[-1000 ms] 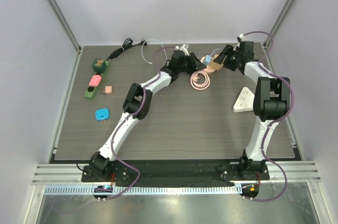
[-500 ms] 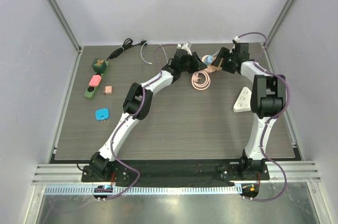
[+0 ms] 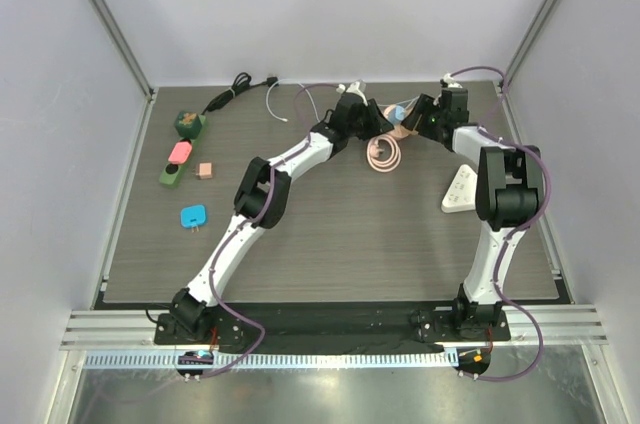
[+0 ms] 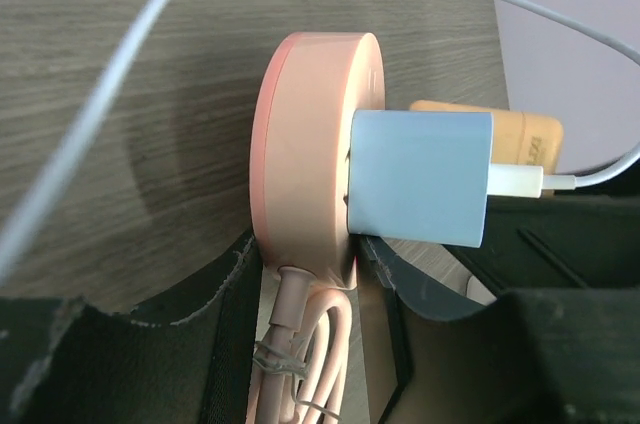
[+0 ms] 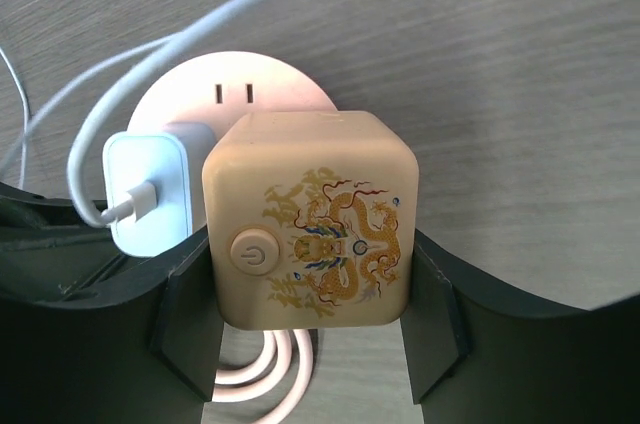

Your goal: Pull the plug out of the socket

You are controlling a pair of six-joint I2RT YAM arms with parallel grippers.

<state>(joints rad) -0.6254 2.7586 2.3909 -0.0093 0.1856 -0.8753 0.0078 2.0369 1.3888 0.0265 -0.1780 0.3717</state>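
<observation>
grey wood bench (image 3: 330, 234), far middle: over the last second both arms have edged slightly toward each other, carrying their load along. left claw (image 4: 305, 284) pinches the rim of the pink socket (image 4: 310, 144); right claw (image 5: 310, 316) is clamped around the tan plug (image 5: 310, 229). the plug is just off the socket face beside a blue charger (image 4: 420, 179), so the plug looks already out.

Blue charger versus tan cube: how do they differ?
The blue charger is plain and slim with a white cable; the tan cube is bulkier, with a dragon print and power button. The right gripper clamps the cube, not the charger. Only the charger sits in the pink socket.
</observation>
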